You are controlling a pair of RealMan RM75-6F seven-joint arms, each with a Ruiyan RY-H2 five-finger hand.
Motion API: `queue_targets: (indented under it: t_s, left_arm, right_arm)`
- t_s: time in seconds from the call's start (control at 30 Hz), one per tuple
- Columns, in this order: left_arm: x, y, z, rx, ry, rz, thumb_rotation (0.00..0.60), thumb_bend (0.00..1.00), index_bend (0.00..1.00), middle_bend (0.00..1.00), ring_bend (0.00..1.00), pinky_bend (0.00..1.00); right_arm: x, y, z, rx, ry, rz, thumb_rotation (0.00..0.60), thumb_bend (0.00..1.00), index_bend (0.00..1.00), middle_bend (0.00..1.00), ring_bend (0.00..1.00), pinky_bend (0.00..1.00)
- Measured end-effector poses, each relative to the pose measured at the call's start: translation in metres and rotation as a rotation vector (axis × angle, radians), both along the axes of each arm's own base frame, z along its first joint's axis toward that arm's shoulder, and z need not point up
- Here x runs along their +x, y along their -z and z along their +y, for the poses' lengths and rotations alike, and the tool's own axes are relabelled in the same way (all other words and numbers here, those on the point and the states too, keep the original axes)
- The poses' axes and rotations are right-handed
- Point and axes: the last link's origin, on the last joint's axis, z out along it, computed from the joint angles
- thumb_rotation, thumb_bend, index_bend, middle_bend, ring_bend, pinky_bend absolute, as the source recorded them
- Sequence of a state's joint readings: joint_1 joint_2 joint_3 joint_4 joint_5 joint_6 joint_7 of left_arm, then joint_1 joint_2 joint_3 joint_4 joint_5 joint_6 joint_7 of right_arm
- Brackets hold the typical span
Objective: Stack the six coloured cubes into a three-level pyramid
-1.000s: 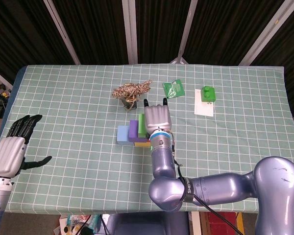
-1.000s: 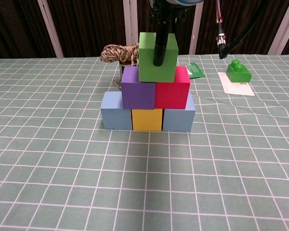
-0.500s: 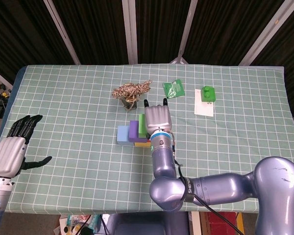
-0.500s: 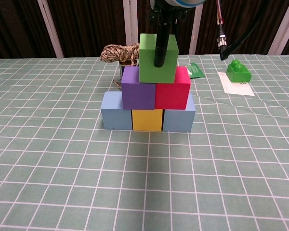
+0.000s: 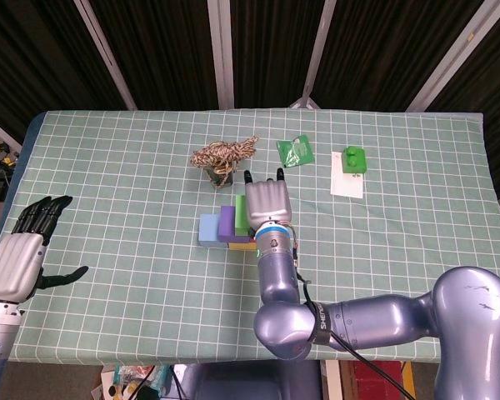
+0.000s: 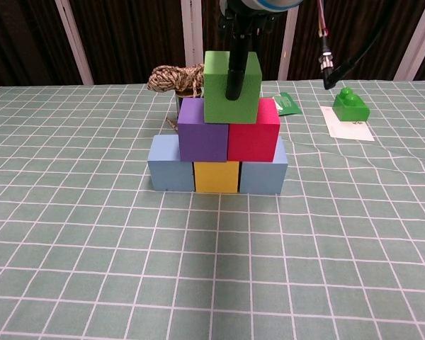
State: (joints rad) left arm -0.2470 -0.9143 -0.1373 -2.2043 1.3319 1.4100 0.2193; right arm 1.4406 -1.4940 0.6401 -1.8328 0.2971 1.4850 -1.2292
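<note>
Chest view showed almost nothing had moved over the last second: my right robot hand (image 6: 235, 53) still pinched the green cube (image 6: 231, 86), seated atop purple (image 6: 202, 139) and red (image 6: 254, 139). Pyramid looked built; release remained. Left robot hand (image 5: 18, 258) idled spread, empty.

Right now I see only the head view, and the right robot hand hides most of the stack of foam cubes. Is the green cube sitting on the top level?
Observer: Yes. In the chest view the green foam cube sits across the purple foam cube and the red foam cube.
Operator: What makes the bottom row?
Observer: A yellow foam cube stands between two light blue foam cubes, all touching.
Operator: Does the right robot hand hold the top one?
Observer: One dark finger lies down its front face; its back is hidden, so I cannot tell.
</note>
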Motion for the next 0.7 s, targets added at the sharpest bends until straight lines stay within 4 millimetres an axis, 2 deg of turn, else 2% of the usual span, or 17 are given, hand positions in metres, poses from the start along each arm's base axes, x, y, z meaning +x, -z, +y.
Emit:
queue_targets:
  t_s: [0.47,0.7]
  left_arm:
    - [-0.0001,-0.0001,0.0002,0.000,-0.003,0.003,0.600,0.15,0.00,0.06,0.00,0.00]
    - [-0.0002,-0.0002,0.0002,0.001,-0.003,0.003,0.600,0.15,0.00,0.06,0.00,0.00]
  right_arm:
    - [0.0000,0.0011,0.0008,0.003,-0.006,-0.004,0.600,0.18,0.00,0.34,0.19,0.00]
    - [0.0003,0.0007,0.0010,0.000,-0.010,-0.011,0.600,0.18,0.00,0.24,0.14,0.00]
